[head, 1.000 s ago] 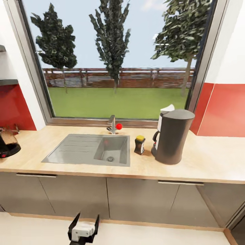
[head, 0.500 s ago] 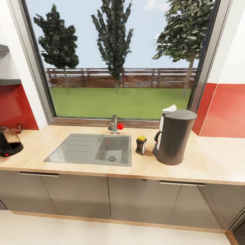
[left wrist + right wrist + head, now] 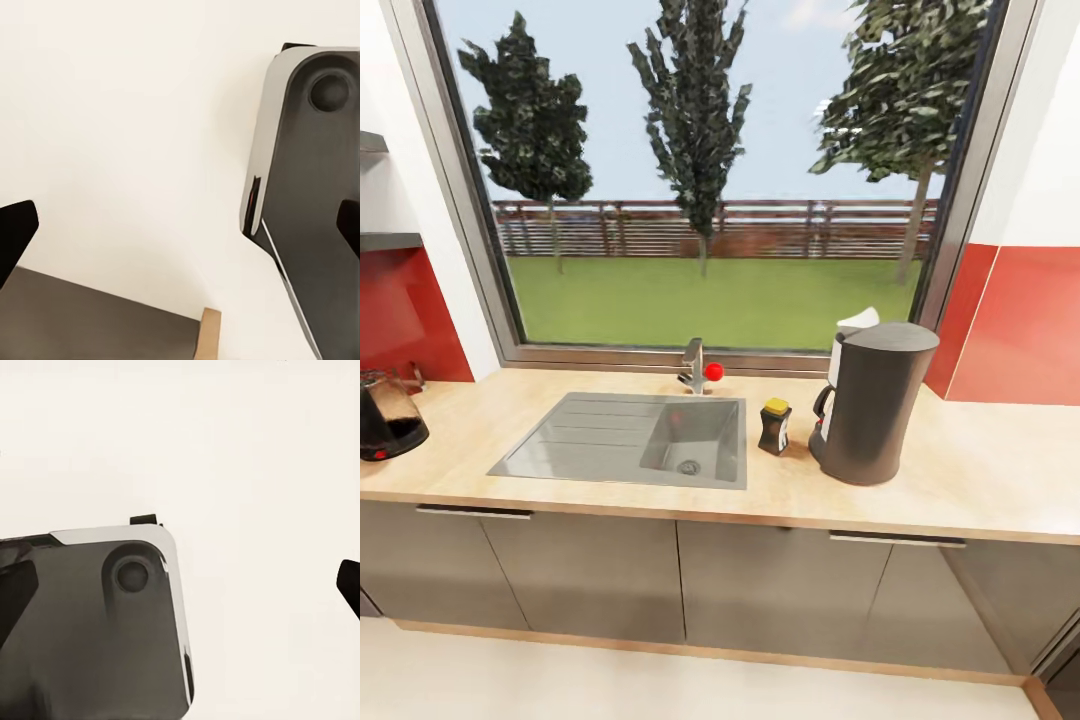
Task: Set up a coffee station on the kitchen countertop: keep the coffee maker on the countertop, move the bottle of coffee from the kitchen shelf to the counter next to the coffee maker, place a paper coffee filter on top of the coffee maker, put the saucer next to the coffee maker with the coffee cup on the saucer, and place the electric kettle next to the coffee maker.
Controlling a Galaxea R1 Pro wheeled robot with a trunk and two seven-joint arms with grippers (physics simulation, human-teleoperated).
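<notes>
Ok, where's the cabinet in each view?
Head: the cabinet runs under the countertop, with a wooden plinth at its foot.
Left wrist: probably the grey panel next to a plinth end, against the floor.
Right wrist: here the camera faces the floor and the robot's base.
Shared landmark: the pale floor.
</notes>
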